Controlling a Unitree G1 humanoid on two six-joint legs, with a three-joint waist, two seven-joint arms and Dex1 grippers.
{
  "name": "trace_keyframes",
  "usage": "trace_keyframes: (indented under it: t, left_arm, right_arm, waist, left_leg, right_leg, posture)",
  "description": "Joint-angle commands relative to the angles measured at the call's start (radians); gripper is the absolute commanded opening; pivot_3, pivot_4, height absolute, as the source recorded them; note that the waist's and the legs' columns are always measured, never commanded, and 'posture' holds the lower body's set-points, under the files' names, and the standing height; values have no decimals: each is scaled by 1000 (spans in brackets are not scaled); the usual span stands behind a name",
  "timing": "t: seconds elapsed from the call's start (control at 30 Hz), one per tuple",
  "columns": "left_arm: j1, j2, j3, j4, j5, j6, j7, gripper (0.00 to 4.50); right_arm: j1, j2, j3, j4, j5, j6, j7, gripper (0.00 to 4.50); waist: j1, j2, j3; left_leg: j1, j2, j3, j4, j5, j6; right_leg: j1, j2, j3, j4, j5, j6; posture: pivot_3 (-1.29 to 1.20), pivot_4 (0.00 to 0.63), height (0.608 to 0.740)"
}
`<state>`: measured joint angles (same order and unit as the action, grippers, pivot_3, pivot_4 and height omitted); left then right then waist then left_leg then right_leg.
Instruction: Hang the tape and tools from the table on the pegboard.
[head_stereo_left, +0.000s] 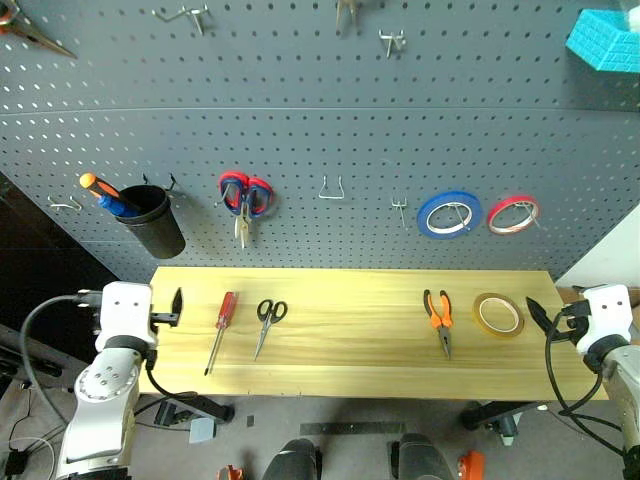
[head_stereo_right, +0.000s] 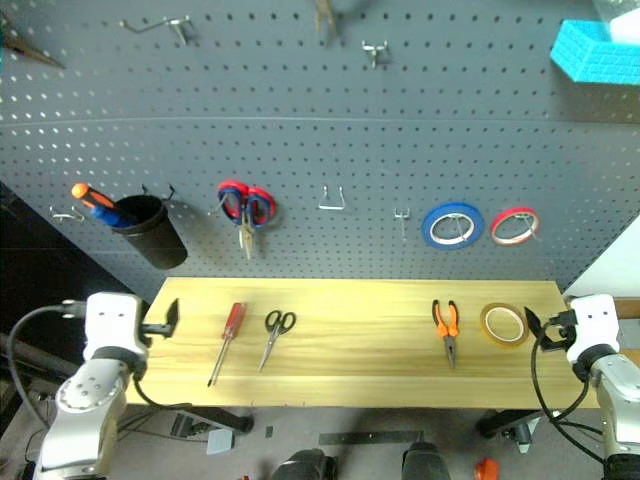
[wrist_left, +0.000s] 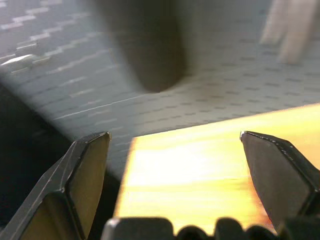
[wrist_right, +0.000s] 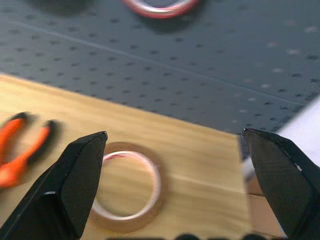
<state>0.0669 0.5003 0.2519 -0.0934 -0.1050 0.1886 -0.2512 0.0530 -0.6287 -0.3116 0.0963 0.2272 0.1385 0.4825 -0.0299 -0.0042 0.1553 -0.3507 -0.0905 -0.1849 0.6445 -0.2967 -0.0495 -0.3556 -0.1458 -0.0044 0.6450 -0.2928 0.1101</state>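
The tape (head_stereo_left: 498, 315) lies flat near the right end of the table (head_stereo_left: 360, 355), with the long-nose pliers (head_stereo_left: 439, 318) just beside it on its left. Well apart, toward the left end, lie the black-handled scissors (head_stereo_left: 267, 321) and, just beside them, the red-handled screwdriver (head_stereo_left: 222, 328). All four items rest on the wood; none is hung, so in my judgement the task has not yet begun in effect. On the pegboard (head_stereo_left: 320, 130) above, bare hooks (head_stereo_left: 332, 190) stand between the red-and-blue scissors (head_stereo_left: 245, 200) and the blue ring (head_stereo_left: 449, 214); a red ring (head_stereo_left: 513, 213) hangs further right, a black cup (head_stereo_left: 152, 220) at the left. The right gripper (head_stereo_left: 541, 318) hovers just beside the tape, jaws spread wide, holding nothing. The left gripper (head_stereo_left: 176, 306) stands at the table's left edge, likewise wide open and empty.
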Motion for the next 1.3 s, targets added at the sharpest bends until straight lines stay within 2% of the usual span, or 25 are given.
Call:
trace_keyframes:
  t: [0.03, 0.17, 0.4, 0.5, 0.67, 0.87, 1.27, 1.3]
  left_arm:
    - [-34, 19, -58, -91, -22, 11, -89, 4475]
    - [-102, 22, -127, -125, -30, 85, -153, 4475]
    - [-223, 75, -221, -197, -236, 278, -450, 4475]
    - [-293, 111, -280, -191, -250, 301, -548, 4475]
    - [-409, 143, -352, -145, -269, 291, -705, 4475]
    - [-497, 128, -389, -142, -285, 288, -793, 4475]
    - [-498, 141, -406, -178, -279, 285, -829, 4475]
    - [-496, 143, -405, -180, -278, 283, -830, 4497]
  right_arm:
    - [7, -5, 26, -144, 14, 115, 3, 4500]
    - [2, -16, 75, -219, -22, 209, -4, 4500]
    - [-64, -33, 146, -235, -37, 361, 23, 4500]
    - [-117, -52, 185, -188, -60, 410, 44, 4500]
    - [-261, -83, 251, 6, -114, 402, 86, 4500]
    - [-422, -95, 317, 279, -170, 341, 145, 4500]
    - [-650, -75, 467, 769, -285, 159, 351, 4500]
    - [-663, -71, 471, 798, -294, 147, 351, 4320]
  waist:
    - [-1, 0, 10]
    - [-3, -1, 28]
    - [-13, -2, 72]
    - [-22, -3, 84]
    - [-31, -6, 101]
    - [-47, -8, 115]
    - [-56, -11, 123]
    - [-56, -11, 123]
  left_leg:
    - [-2, 0, 0, 0, 0, 0]
    - [-14, 0, 0, 1, 2, -4]
    - [-17, 0, 1, 1, 2, -4]
    - [-18, 0, 1, 1, 2, -4]
    - [-22, 0, 1, 2, 2, -4]
    - [-34, 1, 3, 4, 3, -4]
    - [-36, 2, 5, 8, 3, -4]
    - [-36, 2, 5, 10, 3, -4]
  right_leg:
    - [-2, 0, 0, 0, 0, 0]
    - [-14, 0, -1, 1, 1, -1]
    - [-16, 0, -1, 1, 0, -1]
    - [-17, 0, -1, 2, 1, -1]
    - [-20, -1, -2, 1, 1, -1]
    - [-31, -1, -3, 3, 1, -1]
    - [-32, -1, -4, 4, 1, -1]
    - [-32, -1, -4, 5, 1, -1]
  posture:
    - [-74, 220, 740]
    - [-92, 247, 740]
    - [-113, 285, 740]
    - [-117, 297, 740]
    - [-120, 308, 740]
    - [-110, 314, 740]
    - [-76, 312, 740]
    - [-72, 310, 740]
